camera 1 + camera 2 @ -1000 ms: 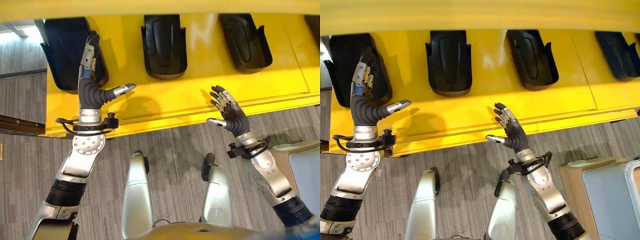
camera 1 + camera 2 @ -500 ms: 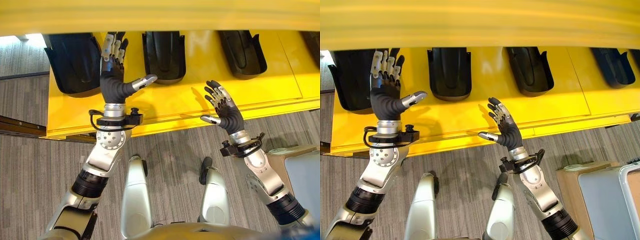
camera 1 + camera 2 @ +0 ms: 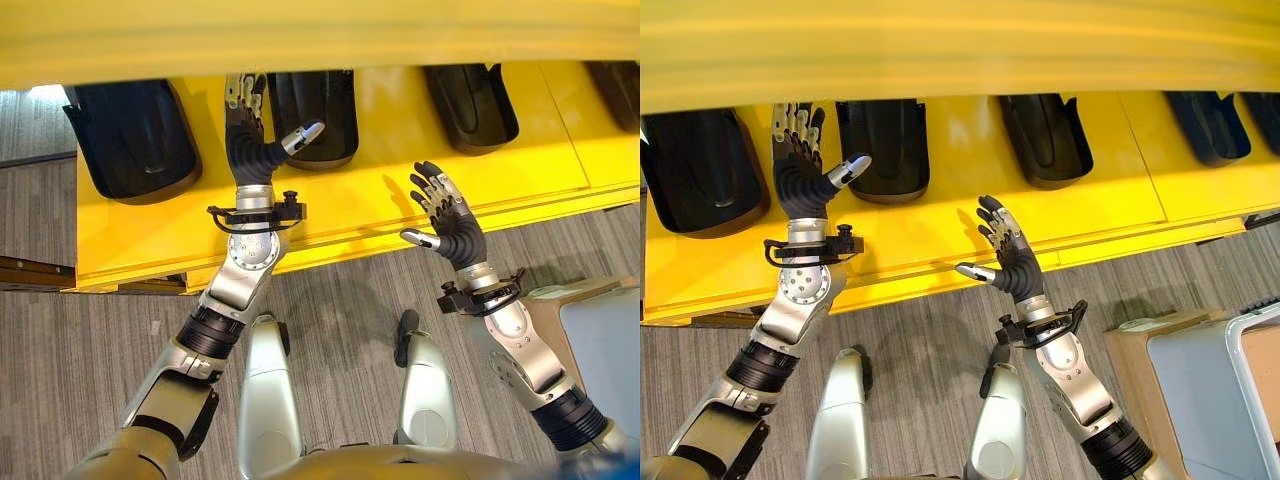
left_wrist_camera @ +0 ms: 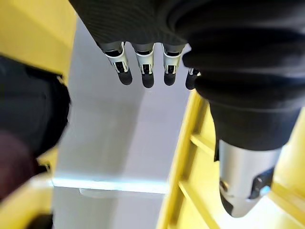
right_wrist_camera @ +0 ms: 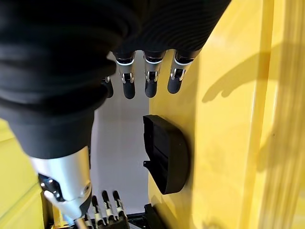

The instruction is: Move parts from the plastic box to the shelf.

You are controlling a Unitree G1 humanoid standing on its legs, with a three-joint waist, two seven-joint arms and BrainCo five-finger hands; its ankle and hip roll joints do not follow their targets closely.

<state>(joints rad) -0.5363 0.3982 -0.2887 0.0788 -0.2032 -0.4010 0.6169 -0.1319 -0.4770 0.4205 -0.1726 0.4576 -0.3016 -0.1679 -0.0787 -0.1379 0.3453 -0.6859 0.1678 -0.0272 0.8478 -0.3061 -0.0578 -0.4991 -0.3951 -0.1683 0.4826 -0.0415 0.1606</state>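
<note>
Several black moulded parts lie in a row on the yellow shelf (image 3: 380, 190): one at the far left (image 3: 130, 140), a second (image 3: 315, 115) and a third (image 3: 470, 100). My left hand (image 3: 250, 150) is raised over the shelf at the left edge of the second part, open, fingers straight, nothing in it. The left wrist view shows its straight fingers (image 4: 143, 71) and thumb (image 4: 243, 181) empty. My right hand (image 3: 450, 225) hovers open above the shelf's front edge, palm facing left, holding nothing. Past its fingers (image 5: 147, 76) in the right wrist view lies a black part (image 5: 167, 152).
An upper yellow shelf board (image 3: 300, 40) overhangs the row of parts. A fourth black part (image 3: 1205, 125) lies at the far right. On the grey carpet at the lower right stand a brown box (image 3: 1140, 340) and a grey plastic box (image 3: 1215, 375).
My left hand has moved right along the shelf, from over the leftmost black part to beside the second one. The right hand has hardly moved. The view has shifted a little.
</note>
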